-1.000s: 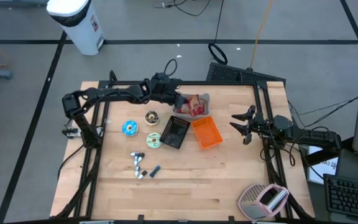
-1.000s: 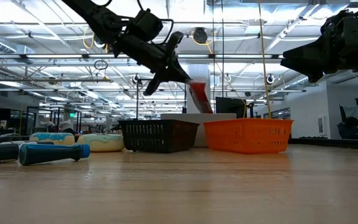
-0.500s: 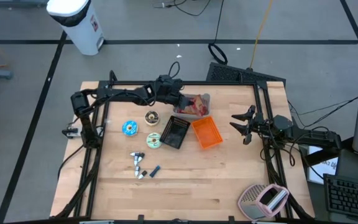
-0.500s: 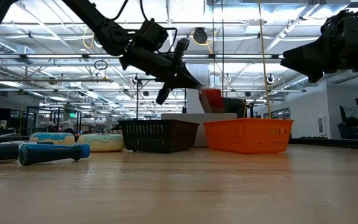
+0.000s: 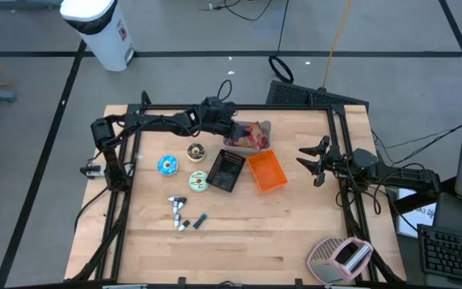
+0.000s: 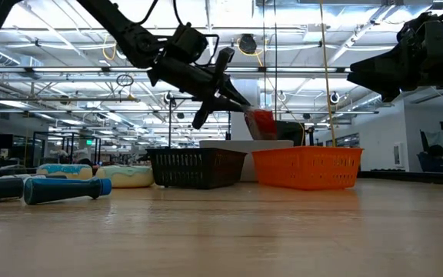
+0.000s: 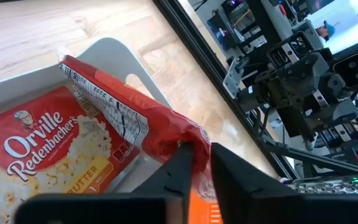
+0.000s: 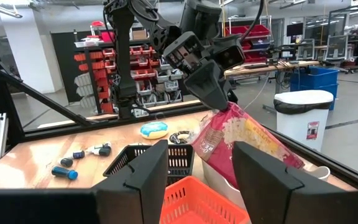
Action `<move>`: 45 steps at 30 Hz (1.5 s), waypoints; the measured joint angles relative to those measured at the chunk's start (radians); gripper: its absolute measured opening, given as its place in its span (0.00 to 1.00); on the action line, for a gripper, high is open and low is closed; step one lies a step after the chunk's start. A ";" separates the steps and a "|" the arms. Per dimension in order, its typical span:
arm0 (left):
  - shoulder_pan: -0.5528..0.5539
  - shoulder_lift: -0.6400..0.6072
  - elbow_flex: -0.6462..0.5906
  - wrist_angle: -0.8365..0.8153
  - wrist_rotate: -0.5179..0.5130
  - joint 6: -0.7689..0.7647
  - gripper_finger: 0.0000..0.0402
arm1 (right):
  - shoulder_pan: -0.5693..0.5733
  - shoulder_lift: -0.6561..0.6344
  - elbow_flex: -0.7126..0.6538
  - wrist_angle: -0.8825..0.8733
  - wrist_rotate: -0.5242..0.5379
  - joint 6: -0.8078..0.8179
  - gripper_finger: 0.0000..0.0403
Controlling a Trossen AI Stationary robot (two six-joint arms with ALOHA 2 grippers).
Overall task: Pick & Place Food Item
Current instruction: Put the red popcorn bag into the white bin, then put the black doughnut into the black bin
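Observation:
A red popcorn bag (image 5: 249, 136) (image 7: 73, 149) is in a white tray (image 5: 268, 126) (image 7: 114, 50) at the table's far middle. My left gripper (image 5: 233, 131) (image 7: 201, 165) is just above the tray and starting to open on the bag's raised end. In the right wrist view the bag (image 8: 244, 140) hangs slanting below that gripper (image 8: 219, 99). My right gripper (image 5: 310, 164) (image 8: 201, 186) waits at the table's right side, open, with nothing between its fingers. My left gripper has a crumpled corner (image 7: 190, 138) at the bag's upper end between its two fingers. The fingers slant down from the table's left side. The bag is tilted, with its held end up and its lower part (image 7: 48, 155) in the white tray.
A black basket (image 5: 225, 170) and an orange basket (image 5: 266, 171) stand just near of the tray. Three doughnuts (image 5: 168, 165) and small tools (image 5: 179, 213) lie to the left. A pink and grey item (image 5: 339, 258) sits at the near right corner.
My left gripper has gone down and a little toward the table's right edge with the popcorn bag. It has then begun to open. The bag has sunk a little.

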 joint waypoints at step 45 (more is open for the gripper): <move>-0.274 -0.453 -0.002 -0.401 -0.489 0.413 0.52 | 0.000 0.000 0.000 0.000 0.000 0.000 0.41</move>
